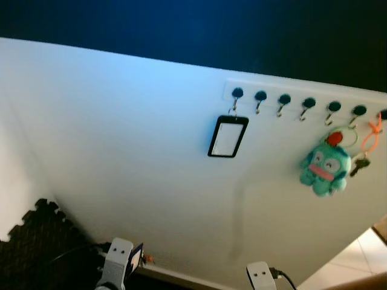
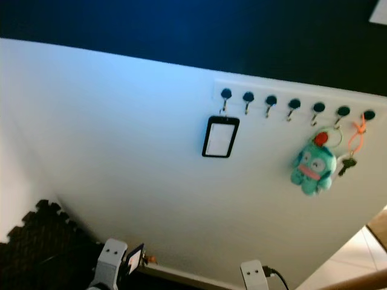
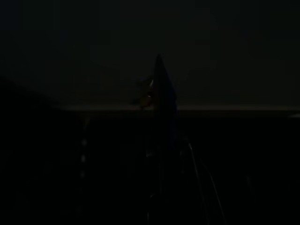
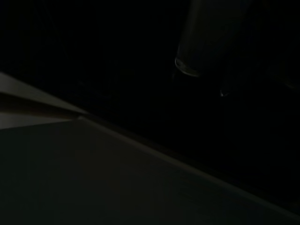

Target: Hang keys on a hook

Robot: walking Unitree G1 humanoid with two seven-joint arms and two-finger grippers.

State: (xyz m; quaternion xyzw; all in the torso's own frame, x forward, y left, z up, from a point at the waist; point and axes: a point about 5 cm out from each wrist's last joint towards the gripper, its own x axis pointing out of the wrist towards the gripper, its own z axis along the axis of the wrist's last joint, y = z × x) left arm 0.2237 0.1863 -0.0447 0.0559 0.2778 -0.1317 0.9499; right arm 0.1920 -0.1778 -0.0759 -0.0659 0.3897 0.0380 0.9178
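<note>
A white rail of several dark-knobbed hooks (image 1: 308, 104) runs along the white wall at the upper right. A teal plush charm (image 1: 326, 166) hangs on a green ring from a hook near the rail's right end. An orange loop (image 1: 372, 136) with a key dangles beside it from the last hook. A black-framed card holder (image 1: 228, 137) hangs from the leftmost hook. My left arm (image 1: 118, 260) and right arm (image 1: 261, 276) hang low at the bottom edge, far below the hooks. Both wrist views are nearly black.
Several hooks between the card holder and the plush are bare. A black foam mat (image 1: 36, 241) covers the floor at the lower left. Pale tiles (image 1: 357, 260) show at the lower right, and a baseboard (image 1: 175, 277) runs along the wall's foot.
</note>
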